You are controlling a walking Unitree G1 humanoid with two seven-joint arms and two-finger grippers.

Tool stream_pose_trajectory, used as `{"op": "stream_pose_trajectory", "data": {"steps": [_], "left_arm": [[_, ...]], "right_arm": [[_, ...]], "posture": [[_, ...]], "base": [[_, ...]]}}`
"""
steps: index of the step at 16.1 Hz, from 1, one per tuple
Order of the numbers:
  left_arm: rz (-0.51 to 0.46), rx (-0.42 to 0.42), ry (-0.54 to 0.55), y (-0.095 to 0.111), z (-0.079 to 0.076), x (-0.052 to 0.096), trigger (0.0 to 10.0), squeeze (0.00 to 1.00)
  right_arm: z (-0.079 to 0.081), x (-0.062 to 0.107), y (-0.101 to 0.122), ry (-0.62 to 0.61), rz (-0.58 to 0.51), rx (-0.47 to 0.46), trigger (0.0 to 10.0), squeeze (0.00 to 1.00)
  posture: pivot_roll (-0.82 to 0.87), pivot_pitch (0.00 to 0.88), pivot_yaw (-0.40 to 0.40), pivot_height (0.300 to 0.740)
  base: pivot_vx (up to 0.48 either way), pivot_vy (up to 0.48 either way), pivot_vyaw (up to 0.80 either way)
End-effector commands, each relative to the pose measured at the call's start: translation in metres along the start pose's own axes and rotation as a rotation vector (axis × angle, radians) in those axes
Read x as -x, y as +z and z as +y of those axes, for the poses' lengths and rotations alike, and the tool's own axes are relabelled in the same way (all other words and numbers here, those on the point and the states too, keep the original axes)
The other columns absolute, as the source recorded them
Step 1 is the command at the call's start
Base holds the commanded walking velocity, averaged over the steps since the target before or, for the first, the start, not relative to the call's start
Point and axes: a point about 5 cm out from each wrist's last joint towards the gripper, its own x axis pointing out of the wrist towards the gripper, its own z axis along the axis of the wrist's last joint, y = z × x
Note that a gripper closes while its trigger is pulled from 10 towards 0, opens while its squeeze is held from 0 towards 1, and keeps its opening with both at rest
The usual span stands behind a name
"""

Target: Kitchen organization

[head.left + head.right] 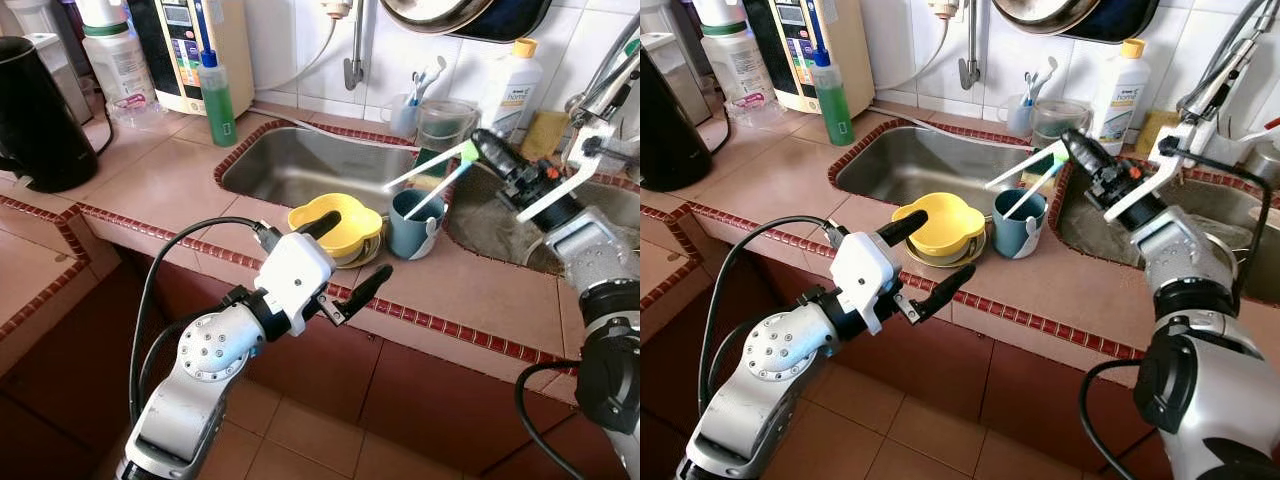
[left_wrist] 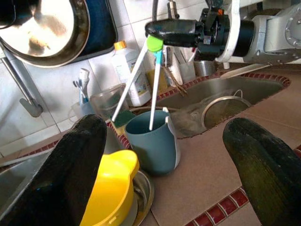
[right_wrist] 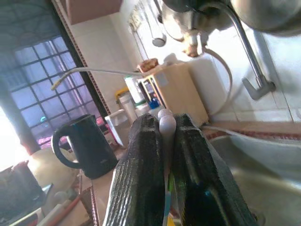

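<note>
A blue cup stands on the tiled counter between the two sinks, beside a yellow bowl that rests in a metal dish. My right gripper hangs just right of and above the cup, shut on two toothbrushes. The teal one reaches down into the cup. The white one with a green end slants past the cup's rim toward the left sink. My left gripper is open at the counter's front edge, one finger over the yellow bowl.
A steel sink lies behind the bowl, and a second basin with a strainer on the right. A black kettle, a green soap bottle and a white bottle stand along the back. A pan hangs on the wall.
</note>
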Motion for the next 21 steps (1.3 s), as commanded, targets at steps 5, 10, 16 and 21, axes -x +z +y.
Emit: {"op": "stream_pose_trajectory", "data": {"steps": [5,10,16,21], "left_arm": [[0.057,-0.081,0.203,-0.007,0.048,0.003,10.0,0.00],[0.031,-0.170,0.406,0.003,0.095,0.009,10.0,0.00],[0.041,-0.102,0.466,-0.003,0.119,0.006,10.0,0.00],[0.078,-0.004,0.499,-0.017,0.123,0.004,10.0,0.00]], "right_arm": [[0.030,-0.037,0.027,0.008,-0.140,0.314,10.0,0.00],[0.074,-0.056,0.029,0.036,-0.309,0.392,10.0,0.00],[0.086,-0.049,-0.016,-0.250,-0.262,0.503,10.0,0.00],[0.102,-0.051,-0.036,-0.244,-0.233,0.498,10.0,0.00]], "posture": [[-0.02,0.000,-0.006,0.740],[-0.02,0.000,-0.007,0.740],[-0.03,0.000,0.002,0.740],[-0.03,0.000,0.004,0.740]], "base": [[0.000,0.000,0.00],[0.000,0.000,0.00],[0.000,0.000,0.00],[0.000,0.128,0.00]]}}
